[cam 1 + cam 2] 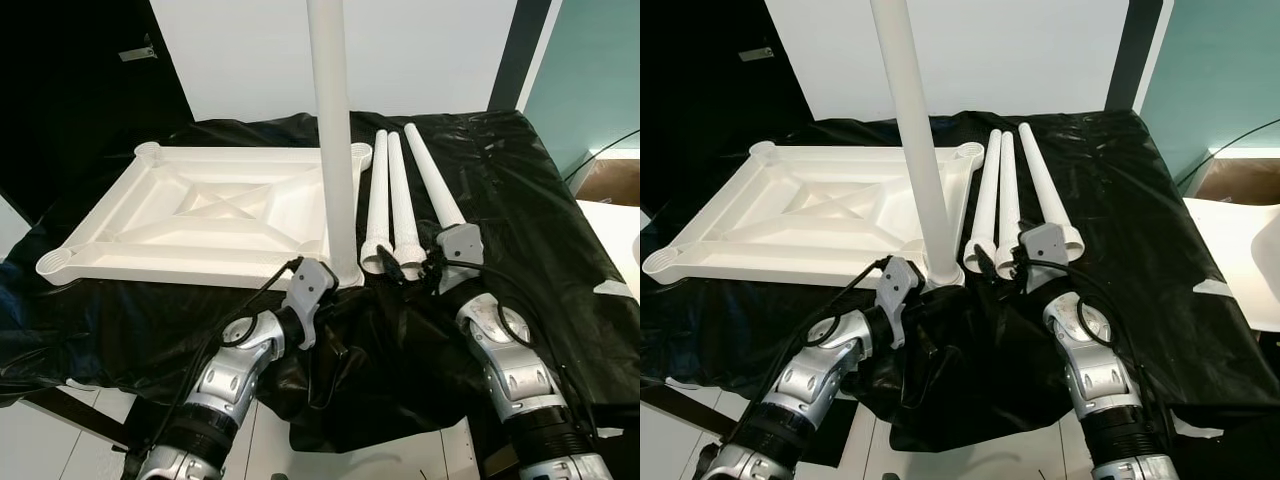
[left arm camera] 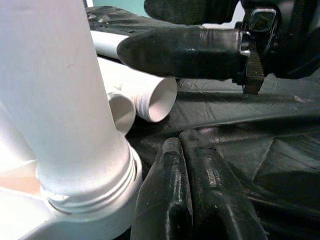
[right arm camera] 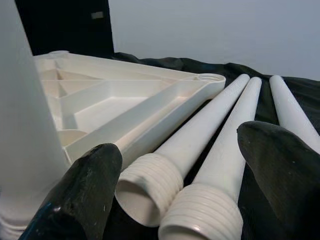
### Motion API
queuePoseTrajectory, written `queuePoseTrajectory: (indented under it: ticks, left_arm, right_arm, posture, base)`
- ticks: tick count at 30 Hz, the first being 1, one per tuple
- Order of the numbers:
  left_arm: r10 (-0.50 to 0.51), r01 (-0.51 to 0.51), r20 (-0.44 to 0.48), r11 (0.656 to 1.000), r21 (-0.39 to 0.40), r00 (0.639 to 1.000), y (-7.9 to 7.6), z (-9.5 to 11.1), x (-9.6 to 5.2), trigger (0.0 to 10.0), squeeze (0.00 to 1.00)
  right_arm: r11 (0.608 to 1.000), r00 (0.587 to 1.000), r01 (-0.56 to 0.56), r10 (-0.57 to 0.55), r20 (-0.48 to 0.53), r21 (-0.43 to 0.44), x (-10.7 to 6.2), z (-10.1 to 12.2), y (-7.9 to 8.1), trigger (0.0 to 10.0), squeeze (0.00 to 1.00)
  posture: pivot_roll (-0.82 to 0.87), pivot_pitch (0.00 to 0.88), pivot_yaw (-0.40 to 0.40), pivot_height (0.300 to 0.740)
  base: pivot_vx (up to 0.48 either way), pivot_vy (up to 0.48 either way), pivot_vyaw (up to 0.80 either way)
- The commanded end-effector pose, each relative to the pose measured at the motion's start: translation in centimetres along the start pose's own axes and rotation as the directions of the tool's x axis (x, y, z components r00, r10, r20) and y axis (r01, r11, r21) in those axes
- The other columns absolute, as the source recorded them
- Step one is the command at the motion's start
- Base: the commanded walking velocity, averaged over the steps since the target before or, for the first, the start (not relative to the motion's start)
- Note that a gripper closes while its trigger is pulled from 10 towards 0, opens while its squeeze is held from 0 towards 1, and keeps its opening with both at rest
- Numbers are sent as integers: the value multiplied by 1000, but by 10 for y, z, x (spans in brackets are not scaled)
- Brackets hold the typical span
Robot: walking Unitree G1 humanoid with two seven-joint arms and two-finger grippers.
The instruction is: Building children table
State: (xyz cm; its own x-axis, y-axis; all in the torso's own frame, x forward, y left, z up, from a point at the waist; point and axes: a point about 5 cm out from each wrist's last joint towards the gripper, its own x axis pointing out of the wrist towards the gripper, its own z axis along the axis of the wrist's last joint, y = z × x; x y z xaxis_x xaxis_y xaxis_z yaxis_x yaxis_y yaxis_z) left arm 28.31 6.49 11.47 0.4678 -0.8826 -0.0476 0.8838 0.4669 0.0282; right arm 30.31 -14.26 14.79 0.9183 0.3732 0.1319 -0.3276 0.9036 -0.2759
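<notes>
The white tabletop (image 1: pixel 200 215) lies underside up on the black-draped surface (image 1: pixel 560 240) with one leg (image 1: pixel 333 130) standing upright in its near right corner socket, its top cut off from view, and three loose legs (image 1: pixel 392 195) lie just right of it, long axes running near to far, threaded ends nearest. The right gripper (image 3: pixel 175 195) is the farther one, spread wide and holding nothing, its fingers either side of the left two legs' threaded ends. The left gripper (image 2: pixel 192 200) rests closed and empty beside the standing leg's base.
</notes>
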Motion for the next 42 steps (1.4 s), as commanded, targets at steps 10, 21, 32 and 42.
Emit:
queuePoseTrajectory:
  ticks: [10, 21, 32, 42]
  left_arm:
    - [19, -19, 8, 1000, 3, 1000, -6, 1, 10, 10000, 0]
    - [184, -184, 71, 983, 4, 980, 11, 7, -3, 10000, 0]
    - [262, -255, -38, 959, 126, 964, 45, 5, -39, 10000, 0]
    - [218, -176, -201, 962, 208, 955, 52, -9, -62, 10000, 0]
  right_arm:
    - [972, 998, -46, 36, -46, -229, -4, 6, -7, 10000, 0]
    - [957, 993, 10, -44, -110, -289, -16, -7, -9, 10000, 0]
    - [975, 994, -20, -4, -107, -223, -11, -10, 6, 10000, 0]
    - [978, 994, -30, 6, -112, -209, -8, -9, 5, 10000, 0]
  posture:
    - [4, 0, 70, 740]
    - [-8, 0, 77, 740]
    - [16, 0, 72, 740]
    - [32, 0, 68, 740]
  base:
    - [0, 0, 0]
    - [0, 0, 0]
    - [0, 0, 0]
    - [0, 0, 0]
